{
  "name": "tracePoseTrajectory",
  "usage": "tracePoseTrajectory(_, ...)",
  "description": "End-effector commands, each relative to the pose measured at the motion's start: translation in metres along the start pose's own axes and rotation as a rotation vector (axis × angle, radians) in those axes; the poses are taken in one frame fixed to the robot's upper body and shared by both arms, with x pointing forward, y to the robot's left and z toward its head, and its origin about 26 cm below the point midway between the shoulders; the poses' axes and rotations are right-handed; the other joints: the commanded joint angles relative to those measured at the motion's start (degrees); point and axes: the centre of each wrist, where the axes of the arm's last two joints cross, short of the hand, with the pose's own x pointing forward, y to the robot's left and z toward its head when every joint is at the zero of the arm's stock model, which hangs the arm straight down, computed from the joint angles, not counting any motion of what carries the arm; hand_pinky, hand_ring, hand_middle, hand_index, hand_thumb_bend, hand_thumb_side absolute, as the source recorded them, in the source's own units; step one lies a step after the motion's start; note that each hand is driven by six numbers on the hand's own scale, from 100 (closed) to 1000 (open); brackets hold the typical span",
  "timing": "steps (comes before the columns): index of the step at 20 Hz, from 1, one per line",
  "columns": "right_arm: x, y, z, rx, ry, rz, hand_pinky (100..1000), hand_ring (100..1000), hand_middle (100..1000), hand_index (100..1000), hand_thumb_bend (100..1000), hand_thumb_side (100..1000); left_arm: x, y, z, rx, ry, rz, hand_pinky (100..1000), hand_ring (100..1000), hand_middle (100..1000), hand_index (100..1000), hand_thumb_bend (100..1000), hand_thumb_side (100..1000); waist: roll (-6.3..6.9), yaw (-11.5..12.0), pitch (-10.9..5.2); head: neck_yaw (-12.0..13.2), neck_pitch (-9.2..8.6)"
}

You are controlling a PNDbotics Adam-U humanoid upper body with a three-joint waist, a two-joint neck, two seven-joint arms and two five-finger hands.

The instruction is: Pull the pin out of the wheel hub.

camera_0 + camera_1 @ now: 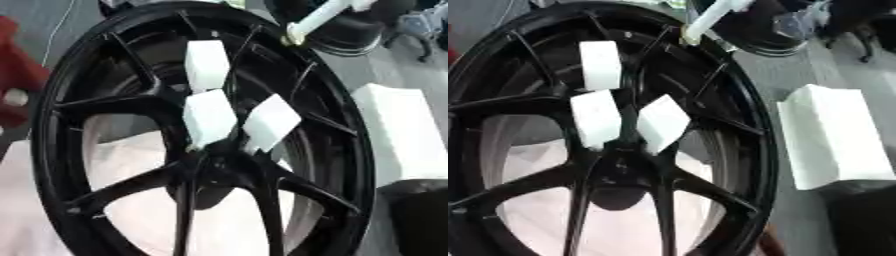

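Wheel hub [214, 160] carries three white blocks [208, 117], possibly the pins. Neither hand is in view, so grip cannot be judged; a skewed pull risks jamming.

A large wheel hub [201, 165] fills most of the view, lying flat, face up, its spokes meeting at a centre just below the middle. 3 blocks [208, 117] sit at that centre: 1 high between the upper spokes, 1 directly below it, and 1 just to the right of the lower one, tilted. Behind the hub's upper right rim lies a second wheel [763, 30], with a pale rod [319, 20] slanting across it. To the hub's right, apart from it, lies a slab [833, 140], and a dark object [420, 215] sits just in front of that slab.
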Motion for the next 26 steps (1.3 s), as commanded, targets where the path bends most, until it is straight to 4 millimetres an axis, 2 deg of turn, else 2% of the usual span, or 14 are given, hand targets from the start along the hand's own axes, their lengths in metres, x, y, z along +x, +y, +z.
tracePoseTrajectory(1,-0.022,-0.015,0.022,-0.115,0.14,0.06,734,511,146,214,100,100,0.007,0.009,-0.002,0.021,-0.024,-0.037,805,776,660,876,145,869,1.21,-1.1,-1.76,1.9,0.0)
tracePoseTrajectory(4,-0.049,-0.001,0.056,-0.196,0.294,0.057,735,512,152,261,100,100,0.006,0.012,0.0,0.044,-0.022,-0.049,804,776,660,876,144,866,2.18,-3.0,-1.78,3.3,0.2)
tracePoseTrajectory(8,-0.073,0.022,0.11,-0.308,0.483,0.048,735,514,156,347,100,100,0.006,0.015,0.002,0.061,-0.019,-0.056,804,776,660,876,144,864,3.18,-5.3,-1.99,4.5,0.55)
tracePoseTrajectory(12,-0.086,0.053,0.172,-0.392,0.697,0.039,741,530,195,448,100,100,0.005,0.015,0.003,0.064,-0.016,-0.058,804,776,660,876,143,862,3.83,-6.9,-2.17,5.5,0.69)
tracePoseTrajectory(16,-0.085,0.088,0.234,-0.424,0.918,0.024,756,572,276,512,100,100,0.004,0.015,0.003,0.068,-0.014,-0.057,804,776,660,875,143,863,4.26,-7.6,-2.14,5.9,0.43)
tracePoseTrajectory(18,-0.081,0.103,0.255,-0.425,0.996,0.011,774,629,376,604,100,100,0.004,0.015,0.003,0.071,-0.012,-0.054,804,776,659,875,143,862,4.55,-7.9,-2.17,6.0,0.3)
tracePoseTrajectory(20,-0.074,0.117,0.271,-0.418,1.054,-0.008,803,727,518,711,103,100,0.004,0.015,0.003,0.073,-0.011,-0.052,804,776,658,875,143,862,4.85,-8.2,-2.21,6.2,0.21)
tracePoseTrajectory(21,-0.071,0.123,0.277,-0.409,1.074,-0.021,837,800,654,806,173,100,0.004,0.015,0.003,0.075,-0.011,-0.051,804,776,658,874,143,862,5.02,-8.3,-2.24,6.3,0.16)
tracePoseTrajectory(22,-0.068,0.129,0.28,-0.392,1.086,-0.038,848,821,696,834,165,100,0.003,0.015,0.004,0.076,-0.01,-0.05,804,776,658,874,143,862,5.2,-8.5,-2.27,6.4,0.16)
tracePoseTrajectory(23,-0.065,0.133,0.281,-0.378,1.088,-0.052,876,882,771,888,193,100,0.003,0.014,0.004,0.077,-0.01,-0.049,804,776,657,874,142,860,5.37,-8.7,-2.32,6.5,0.22)
tracePoseTrajectory(24,-0.062,0.135,0.281,-0.372,1.078,-0.064,900,932,816,931,138,295,0.003,0.014,0.004,0.077,-0.009,-0.048,804,775,657,874,148,859,5.56,-8.8,-2.38,6.5,0.34)
tracePoseTrajectory(25,-0.06,0.137,0.28,-0.374,1.061,-0.074,908,953,831,951,100,438,0.003,0.014,0.004,0.077,-0.009,-0.047,803,775,656,874,140,858,5.75,-9.0,-2.45,6.4,0.45)
tracePoseTrajectory(26,-0.058,0.138,0.279,-0.388,1.04,-0.085,916,973,846,970,100,565,0.003,0.014,0.004,0.079,-0.009,-0.046,803,775,656,874,140,857,5.96,-9.1,-2.53,6.5,0.55)
